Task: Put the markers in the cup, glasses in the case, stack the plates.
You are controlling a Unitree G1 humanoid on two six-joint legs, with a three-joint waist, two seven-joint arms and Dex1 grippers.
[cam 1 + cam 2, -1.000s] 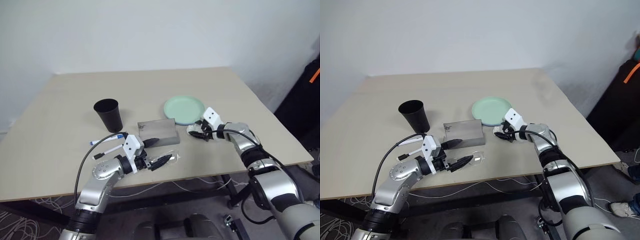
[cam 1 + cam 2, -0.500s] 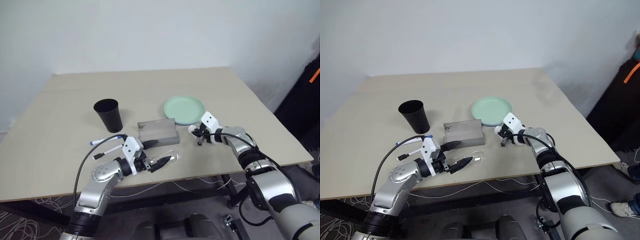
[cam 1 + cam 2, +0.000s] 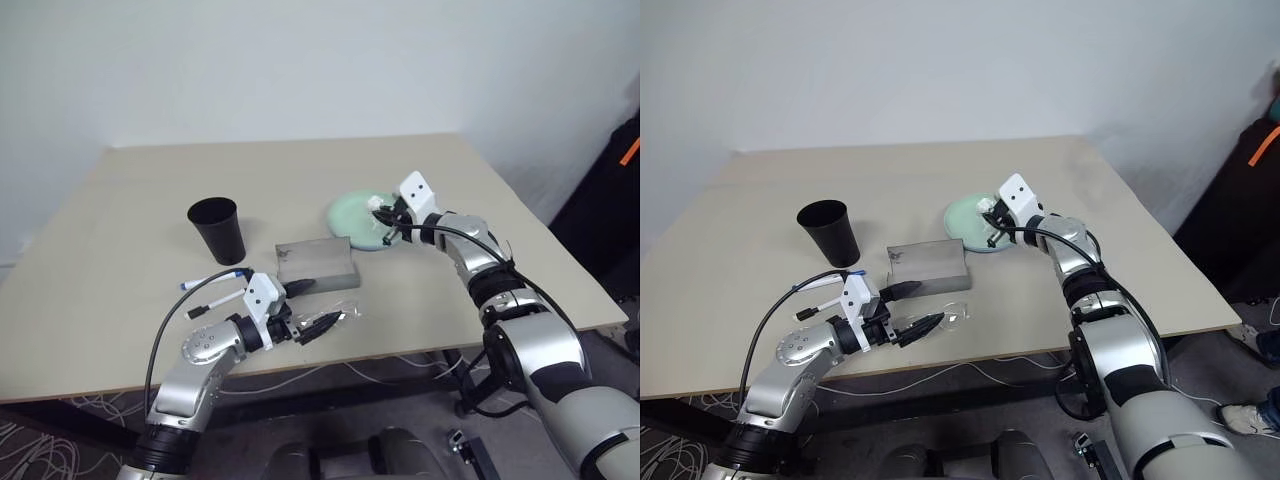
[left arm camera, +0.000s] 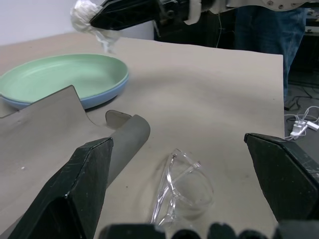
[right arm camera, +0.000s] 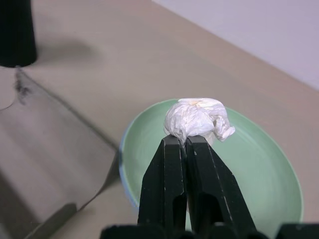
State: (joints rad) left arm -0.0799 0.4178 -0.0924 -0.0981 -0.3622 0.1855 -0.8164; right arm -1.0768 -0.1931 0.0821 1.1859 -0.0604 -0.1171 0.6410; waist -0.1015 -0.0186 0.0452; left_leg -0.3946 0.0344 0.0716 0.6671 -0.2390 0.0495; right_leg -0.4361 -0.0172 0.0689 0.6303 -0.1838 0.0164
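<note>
The mint green plate (image 3: 358, 215) rests on the light blue plate (image 4: 102, 97), right of the grey case (image 3: 316, 262). My right gripper (image 5: 185, 141) hovers over the green plate, shut on a white paper wad (image 5: 195, 117). The glasses (image 4: 182, 191) lie on the table in front of the case, between the fingers of my open left gripper (image 3: 316, 306). The blue-capped marker (image 3: 213, 277) and the black-capped marker (image 3: 213, 303) lie flat near the table's front left. Behind them the black cup (image 3: 218, 228) stands upright.
The beige table (image 3: 300, 180) runs bare toward the wall behind the cup and plates. Its front edge lies just below my left arm. A black cable loops from the left forearm past the markers.
My right gripper shut on the paper wad beside the case, then lifted it up and back over the green plate. The left gripper stayed in place, open around the glasses.
</note>
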